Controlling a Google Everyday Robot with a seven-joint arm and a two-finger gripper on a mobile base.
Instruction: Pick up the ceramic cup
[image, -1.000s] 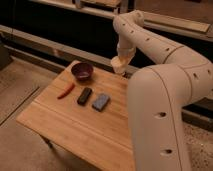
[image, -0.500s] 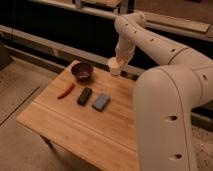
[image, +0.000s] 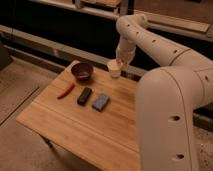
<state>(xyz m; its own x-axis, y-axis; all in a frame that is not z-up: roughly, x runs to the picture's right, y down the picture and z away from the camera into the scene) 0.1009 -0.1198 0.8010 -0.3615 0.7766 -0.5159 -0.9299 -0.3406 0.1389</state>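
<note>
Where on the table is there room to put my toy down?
The near half of the wooden table is bare, in front of the red object, black object and gray block. The far edge has only the dark bowl; the gripper holds the ceramic cup in the air.

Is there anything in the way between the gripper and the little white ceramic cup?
Nothing visible is. The gripper already holds the small white ceramic cup, by its rim, in the air. The dark red-brown bowl sits off to the side, apart from the cup.
</note>
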